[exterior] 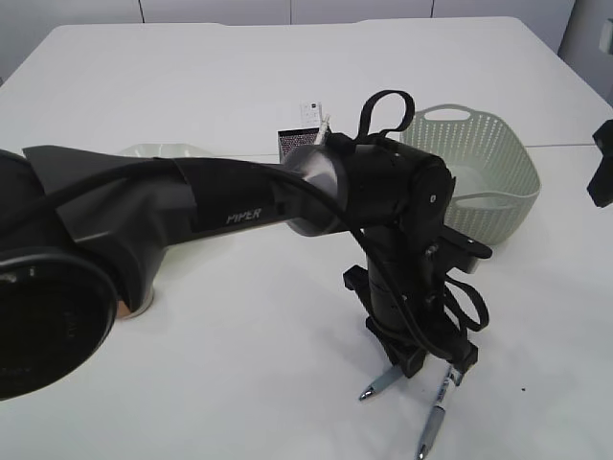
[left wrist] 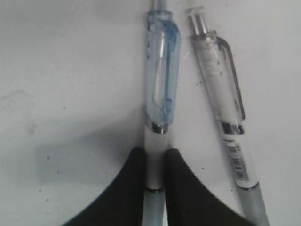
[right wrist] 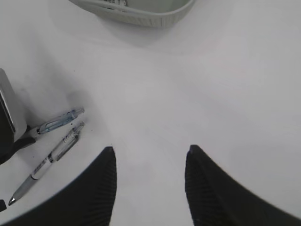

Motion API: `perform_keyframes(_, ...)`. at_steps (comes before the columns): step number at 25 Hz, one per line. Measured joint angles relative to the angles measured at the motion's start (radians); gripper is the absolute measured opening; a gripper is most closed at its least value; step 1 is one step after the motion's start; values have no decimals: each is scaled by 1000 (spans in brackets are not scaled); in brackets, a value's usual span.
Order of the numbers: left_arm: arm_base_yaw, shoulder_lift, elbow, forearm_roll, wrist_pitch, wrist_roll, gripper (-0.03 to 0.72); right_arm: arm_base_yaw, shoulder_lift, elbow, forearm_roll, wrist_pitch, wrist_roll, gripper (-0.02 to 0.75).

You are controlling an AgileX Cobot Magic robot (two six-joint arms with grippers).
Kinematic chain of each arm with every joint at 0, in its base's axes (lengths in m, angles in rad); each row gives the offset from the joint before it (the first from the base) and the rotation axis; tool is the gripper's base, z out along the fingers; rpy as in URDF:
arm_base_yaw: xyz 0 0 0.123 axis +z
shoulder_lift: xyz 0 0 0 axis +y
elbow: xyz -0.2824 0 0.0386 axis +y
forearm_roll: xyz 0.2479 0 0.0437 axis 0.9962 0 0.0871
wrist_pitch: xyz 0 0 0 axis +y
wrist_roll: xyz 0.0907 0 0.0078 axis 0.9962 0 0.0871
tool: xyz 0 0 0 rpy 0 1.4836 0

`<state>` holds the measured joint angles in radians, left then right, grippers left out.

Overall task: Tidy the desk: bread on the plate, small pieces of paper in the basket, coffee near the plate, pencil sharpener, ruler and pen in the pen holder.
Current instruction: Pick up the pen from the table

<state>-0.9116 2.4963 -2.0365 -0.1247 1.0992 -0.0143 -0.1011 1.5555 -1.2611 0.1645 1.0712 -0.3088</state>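
My left gripper (left wrist: 155, 153) reaches down to the desk (exterior: 239, 326), its jaws shut on the barrel of a clear pen (left wrist: 157, 94) with a blue clip. That pen lies flat on the desk. A second pen (left wrist: 225, 117) with a grey clip lies just to its right, untouched. From outside, the left gripper (exterior: 421, 362) covers most of the held pen (exterior: 378, 386), and the second pen (exterior: 436, 422) lies beside it. My right gripper (right wrist: 149, 149) hangs open over bare desk, holding nothing. The basket (exterior: 479, 172) stands behind. The black pen holder (exterior: 290, 144) and the plate (exterior: 163, 149) peek over the left arm.
The left arm (exterior: 230, 216) stretches across the middle of the exterior view and hides much of the desk behind it. A black part of the right arm (exterior: 601, 163) shows at the right edge. In the right wrist view the basket's rim (right wrist: 136, 14) is ahead and both pens lie at the left.
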Motion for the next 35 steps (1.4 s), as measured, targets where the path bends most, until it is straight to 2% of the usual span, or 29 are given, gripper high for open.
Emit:
perform_keyframes(10,0,20,-54,0,68,0,58,0,0,0,15,0,4,378)
perform_keyframes(17,14,23,-119,1,114,-47,57,0,0,-6,56,28,6,379)
perform_keyframes(23,46,-16,-119,4,119,-66,57,0,0,-46,104,51,12,378)
perform_keyframes(29,51,-103,-114,6,120,-71,57,0,0,-50,110,73,26,378)
perform_keyframes(35,51,-229,-13,49,124,-87,57,0,-5,-50,111,94,29,379)
